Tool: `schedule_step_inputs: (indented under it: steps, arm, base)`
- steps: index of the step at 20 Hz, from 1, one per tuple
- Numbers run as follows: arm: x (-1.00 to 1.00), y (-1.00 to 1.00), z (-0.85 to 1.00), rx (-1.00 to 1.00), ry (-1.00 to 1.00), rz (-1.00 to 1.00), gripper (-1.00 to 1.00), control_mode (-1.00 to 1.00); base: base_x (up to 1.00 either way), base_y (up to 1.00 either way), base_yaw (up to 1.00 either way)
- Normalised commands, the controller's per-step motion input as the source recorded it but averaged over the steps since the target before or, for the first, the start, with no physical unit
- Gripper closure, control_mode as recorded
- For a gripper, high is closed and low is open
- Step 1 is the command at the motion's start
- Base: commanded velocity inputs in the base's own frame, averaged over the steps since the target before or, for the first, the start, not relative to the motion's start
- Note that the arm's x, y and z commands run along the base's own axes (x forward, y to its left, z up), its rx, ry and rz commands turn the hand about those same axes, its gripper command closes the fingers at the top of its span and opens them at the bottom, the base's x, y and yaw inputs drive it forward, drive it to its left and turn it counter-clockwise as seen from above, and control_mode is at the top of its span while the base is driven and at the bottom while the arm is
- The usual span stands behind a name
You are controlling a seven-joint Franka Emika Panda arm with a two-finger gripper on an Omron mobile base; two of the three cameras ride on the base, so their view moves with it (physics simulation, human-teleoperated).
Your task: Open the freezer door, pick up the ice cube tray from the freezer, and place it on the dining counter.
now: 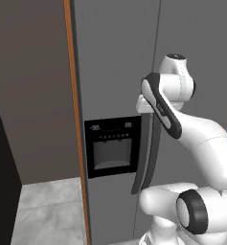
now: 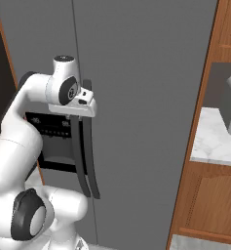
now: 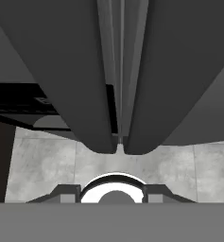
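Your gripper (image 2: 83, 113) hovers in front of the upper part of the two long dark handles where the fridge's doors meet, the hand pointing down along them; its jaws are clear of the freezer door handle (image 1: 144, 158). You see the freezer door (image 1: 112, 72) closed, its black dispenser panel (image 1: 112, 147) beside the handle. Looking down from the hand, both curved handles (image 3: 80, 80) run toward the grey tiled floor (image 3: 47, 165). At right, a marble counter (image 2: 212, 139) sits in wooden cabinetry.
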Motion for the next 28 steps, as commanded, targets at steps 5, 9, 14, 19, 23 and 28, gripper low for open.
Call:
schedule_step_inputs:
  steps: [5, 9, 14, 19, 23, 28]
  arm:
    - [-0.12, 0.0, 0.0, 0.0, 0.0, 0.0, -1.0, -1.0]
    - [-0.23, 0.09, 0.0, 0.0, -0.02, 0.0, -1.0, -1.0]
    - [-0.52, 0.18, 0.06, 0.0, -0.09, 0.0, -1.0, -1.0]
    - [-0.57, 0.22, 0.23, -0.01, -0.08, 0.0, -1.0, -1.0]
    - [-0.45, 0.06, 0.31, -0.01, 0.0, 0.0, -1.0, -1.0]
    - [-0.47, 0.0, 0.34, 0.0, 0.0, 0.0, -1.0, -1.0]
  base:
    - [0.0, 0.0, 0.0]
    - [0.0, 0.0, 0.0]
    - [0.0, 0.0, 0.0]
    - [0.0, 0.0, 0.0]
    - [0.0, 0.0, 0.0]
    - [0.0, 0.0, 0.0]
